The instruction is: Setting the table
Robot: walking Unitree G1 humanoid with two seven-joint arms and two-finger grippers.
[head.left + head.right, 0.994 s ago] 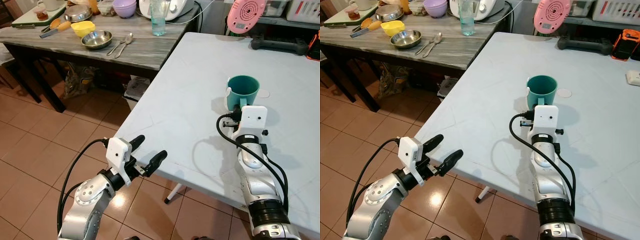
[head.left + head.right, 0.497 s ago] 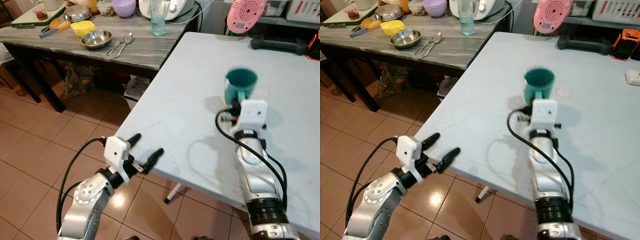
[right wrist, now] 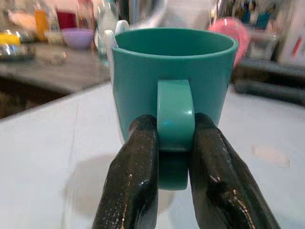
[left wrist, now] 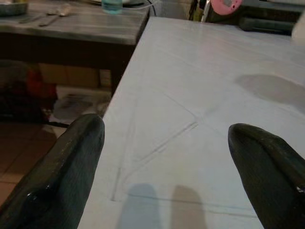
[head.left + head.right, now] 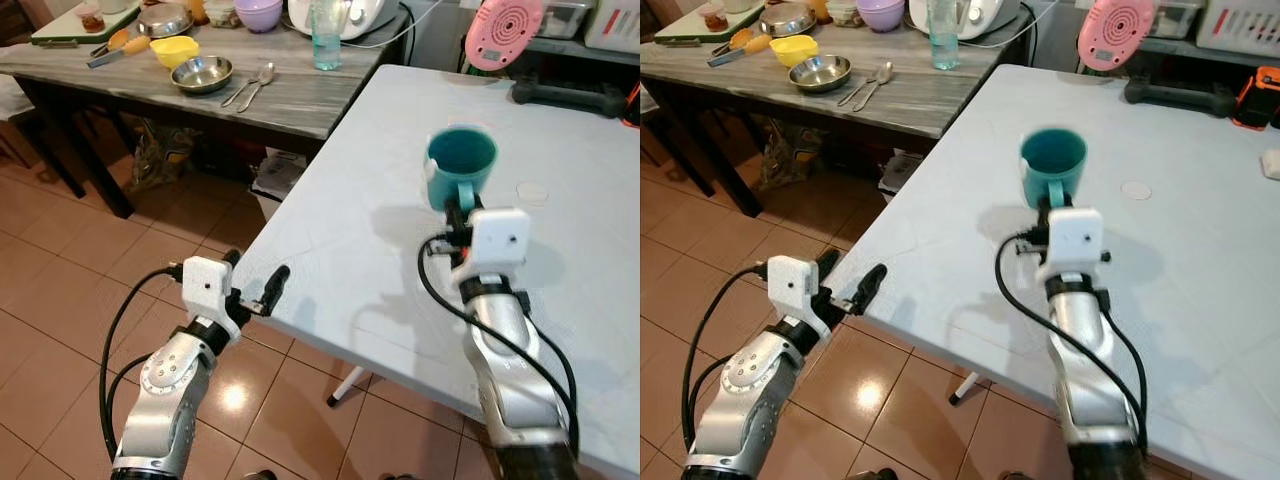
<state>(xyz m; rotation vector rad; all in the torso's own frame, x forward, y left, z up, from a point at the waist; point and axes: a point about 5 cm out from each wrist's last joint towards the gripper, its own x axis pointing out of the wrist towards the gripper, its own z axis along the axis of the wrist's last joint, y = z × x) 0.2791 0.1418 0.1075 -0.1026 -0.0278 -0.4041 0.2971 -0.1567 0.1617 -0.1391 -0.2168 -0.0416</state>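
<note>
A teal mug [image 5: 460,166] hangs a little above the white table [image 5: 360,230], its shadow on the tabletop below. My right gripper [image 3: 174,143] is shut on the teal mug's handle [image 3: 175,114], one black finger on each side. The mug stays upright, and a white tag lies against its rim. My left gripper [image 5: 255,288] is open at the table's near-left edge, with nothing between its fingers [image 4: 71,167]. On the wooden side table [image 5: 150,85] behind lie a steel bowl [image 5: 201,74], a yellow bowl [image 5: 174,49], a purple bowl [image 5: 259,13] and spoons [image 5: 250,86].
A glass [image 5: 326,36] and a white appliance stand on the side table. A pink round fan [image 5: 504,32] and a black tool [image 5: 565,95] sit at the white table's far end. Tiled floor [image 5: 80,260] spreads to the left.
My right gripper has lifted the teal mug off the table and carried it left. The left arm has moved left and slightly forward. The camera has shifted a little.
</note>
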